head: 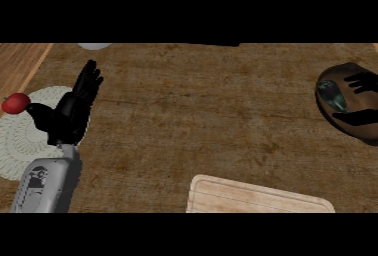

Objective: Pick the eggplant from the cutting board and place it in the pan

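Cutting board (255, 197): one, at the near edge of the desk (207, 110).
Pan (351, 131): one, far right, with one eggplant (332, 96) inside it.
Right hand (363, 82): fingers and thumb spread open by the eggplant.
Left hand (70, 112): resting at left, fingers straight and slightly apart, holding nothing.
Mat (22, 145): one, white, partly under the left hand.
Red fruit (15, 103): one, on the mat.

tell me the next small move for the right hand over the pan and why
Probably draw the right hand back off the pan, leaving the eggplant behind: the eggplant already lies inside the pan, right at the hand, so the placing looks almost done.
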Motion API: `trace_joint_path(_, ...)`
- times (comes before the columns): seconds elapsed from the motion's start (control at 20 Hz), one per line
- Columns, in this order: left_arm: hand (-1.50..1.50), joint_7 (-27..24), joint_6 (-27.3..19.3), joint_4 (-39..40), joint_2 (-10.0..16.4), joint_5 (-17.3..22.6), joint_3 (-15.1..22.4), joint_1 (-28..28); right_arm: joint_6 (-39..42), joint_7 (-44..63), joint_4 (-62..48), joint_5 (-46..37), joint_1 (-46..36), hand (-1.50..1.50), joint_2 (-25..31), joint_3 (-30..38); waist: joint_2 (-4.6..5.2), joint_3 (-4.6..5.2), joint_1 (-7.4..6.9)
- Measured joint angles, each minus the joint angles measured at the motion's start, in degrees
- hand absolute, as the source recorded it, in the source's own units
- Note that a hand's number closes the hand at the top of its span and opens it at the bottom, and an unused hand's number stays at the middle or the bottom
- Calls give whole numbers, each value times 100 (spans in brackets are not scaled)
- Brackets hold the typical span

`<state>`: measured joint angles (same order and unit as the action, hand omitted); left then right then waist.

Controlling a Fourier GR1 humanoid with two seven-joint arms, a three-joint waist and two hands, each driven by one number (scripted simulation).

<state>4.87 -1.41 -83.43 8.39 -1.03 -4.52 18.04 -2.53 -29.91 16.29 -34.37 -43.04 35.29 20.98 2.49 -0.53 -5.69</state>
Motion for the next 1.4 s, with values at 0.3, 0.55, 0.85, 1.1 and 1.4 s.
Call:
trace_joint_path(0.3, 0, 49, -16, -24, -17, 12, -5, 12, 292, -516, -354, 194, -103, -150, 59, 223, -10, -6, 33)
trace_joint_path(0.55, 0, -14, -12, 15, 28, 22, -75, -72, 571, -1044, -477, 755, -130, -150, 173, 787, -48, 0, 160)
trace_joint_path(0.85, 0, -52, -59, -104, 25, -20, -80, -320, 1866, -1564, -746, 1268, 176, -150, 670, 1252, -111, 8, 281)
trace_joint_path(1.1, 0, -45, -48, -177, 94, 18, -173, -458, 2719, -1628, -752, 1467, 615, -150, 1241, 1365, -159, 15, 401)
trace_joint_path(1.4, 0, -62, -78, -119, 134, 24, -263, -483, 3117, -1660, -533, 1670, 1170, -150, 1626, 1406, -198, 23, 532)
